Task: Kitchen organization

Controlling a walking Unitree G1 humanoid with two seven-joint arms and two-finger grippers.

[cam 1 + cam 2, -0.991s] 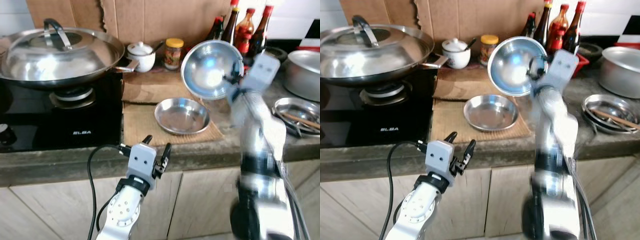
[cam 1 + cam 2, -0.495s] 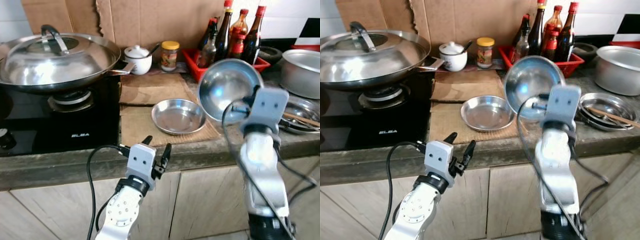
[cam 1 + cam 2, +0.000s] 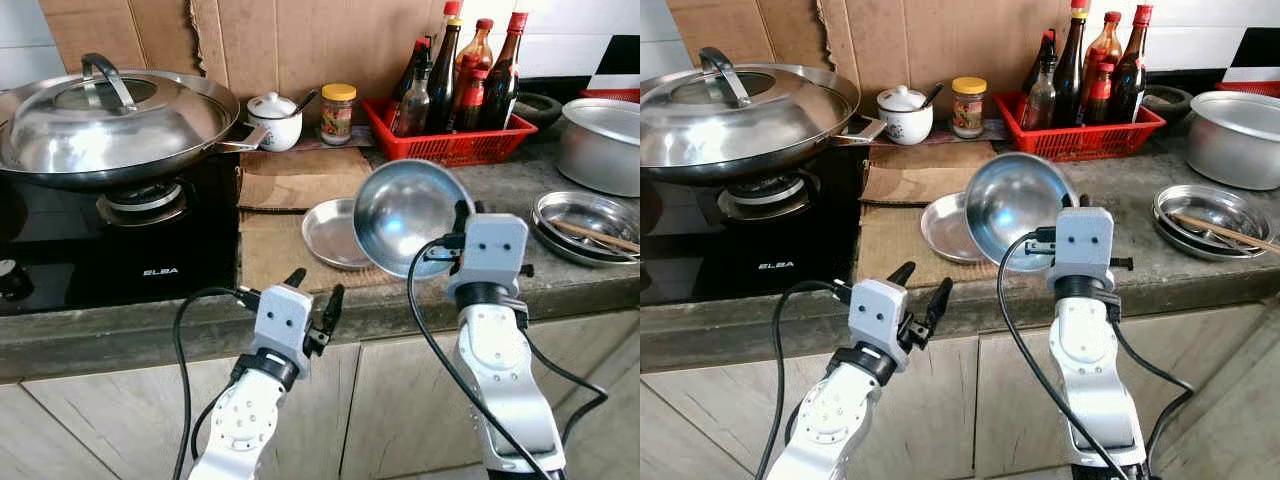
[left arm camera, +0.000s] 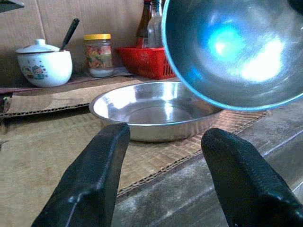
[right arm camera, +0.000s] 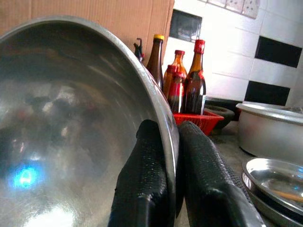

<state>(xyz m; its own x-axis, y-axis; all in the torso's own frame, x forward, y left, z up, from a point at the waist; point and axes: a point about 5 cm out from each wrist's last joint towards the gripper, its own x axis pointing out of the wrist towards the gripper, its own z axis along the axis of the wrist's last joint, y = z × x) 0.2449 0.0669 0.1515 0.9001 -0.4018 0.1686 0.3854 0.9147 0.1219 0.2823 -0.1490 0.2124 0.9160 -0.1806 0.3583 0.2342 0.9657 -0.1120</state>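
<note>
Bowl point(image 3: 405, 217) first: your right gripper point(image 5: 174, 156) pinches its rim, one finger inside and one outside, and holds it tipped on edge in the air above the bench's front edge, just in front of the pan point(image 3: 332, 232). Your left gripper point(image 3: 312, 296) hovers lower, before the bench front, fingers spread wide and holding nothing, aimed at the pan. You look to be mid-carry, with the bowl not yet set down. Farther back sit the wok point(image 3: 110, 118) on the stove at the left, a red rack point(image 3: 452, 146) of bottles at the back edge, and a pot point(image 3: 600, 142) at the right.
</note>
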